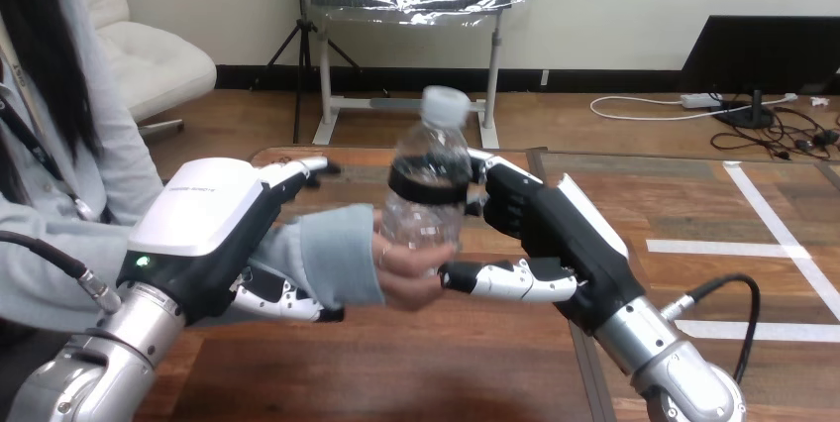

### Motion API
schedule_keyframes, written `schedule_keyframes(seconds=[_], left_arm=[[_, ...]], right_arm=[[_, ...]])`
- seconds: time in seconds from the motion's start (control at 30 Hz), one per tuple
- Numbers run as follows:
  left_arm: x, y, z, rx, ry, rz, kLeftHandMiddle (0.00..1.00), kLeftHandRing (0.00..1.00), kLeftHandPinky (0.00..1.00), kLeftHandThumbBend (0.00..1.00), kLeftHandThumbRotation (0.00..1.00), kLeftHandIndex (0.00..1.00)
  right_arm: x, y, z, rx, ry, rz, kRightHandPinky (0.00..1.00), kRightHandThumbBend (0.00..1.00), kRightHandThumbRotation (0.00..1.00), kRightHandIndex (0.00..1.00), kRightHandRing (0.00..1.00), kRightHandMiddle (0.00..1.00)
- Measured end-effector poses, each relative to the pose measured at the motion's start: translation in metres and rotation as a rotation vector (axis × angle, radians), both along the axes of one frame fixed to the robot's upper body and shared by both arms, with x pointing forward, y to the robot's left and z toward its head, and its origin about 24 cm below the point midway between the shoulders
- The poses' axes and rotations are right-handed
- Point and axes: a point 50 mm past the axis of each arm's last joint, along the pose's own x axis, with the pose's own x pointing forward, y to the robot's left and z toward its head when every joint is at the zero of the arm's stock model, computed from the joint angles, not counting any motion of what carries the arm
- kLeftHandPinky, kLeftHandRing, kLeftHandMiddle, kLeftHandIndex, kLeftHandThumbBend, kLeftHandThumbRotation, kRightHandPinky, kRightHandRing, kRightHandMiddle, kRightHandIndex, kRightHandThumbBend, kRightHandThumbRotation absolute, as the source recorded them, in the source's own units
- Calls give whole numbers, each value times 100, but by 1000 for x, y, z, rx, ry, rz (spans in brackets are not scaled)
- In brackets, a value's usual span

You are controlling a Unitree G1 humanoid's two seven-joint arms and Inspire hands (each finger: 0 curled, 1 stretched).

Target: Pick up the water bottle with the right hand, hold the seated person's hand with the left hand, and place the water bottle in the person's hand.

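Note:
A clear water bottle with a white cap and a dark label stands upright above the middle of the table. My right hand comes in from the right, its fingers curled against the bottle's right side at the label and its thumb reaching under the base. The person's hand comes from the left and wraps the bottle's lower part, touching my right thumb. My left hand is open around the person's sleeved forearm, with fingers over its top and the thumb beneath it.
The wooden table stretches below both arms, with white tape lines on its right part. The person sits at the left edge, forearm reaching over the table.

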Motion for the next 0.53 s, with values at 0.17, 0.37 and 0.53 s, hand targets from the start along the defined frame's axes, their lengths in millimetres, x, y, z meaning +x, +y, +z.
schedule_keyframes(seconds=[0.17,0.37,0.53], left_arm=[[-2,-2,1,-4,-6,-5,95,90,83,100,43,97],[-5,-4,1,-9,-13,-9,98,93,84,100,47,99],[-7,-5,-3,-10,-10,-1,99,94,85,100,50,100]], right_arm=[[2,1,2,-9,-6,16,100,100,62,100,98,96],[3,2,2,-9,-5,20,100,100,65,100,98,96],[4,1,0,-10,4,18,100,100,67,100,97,95]])
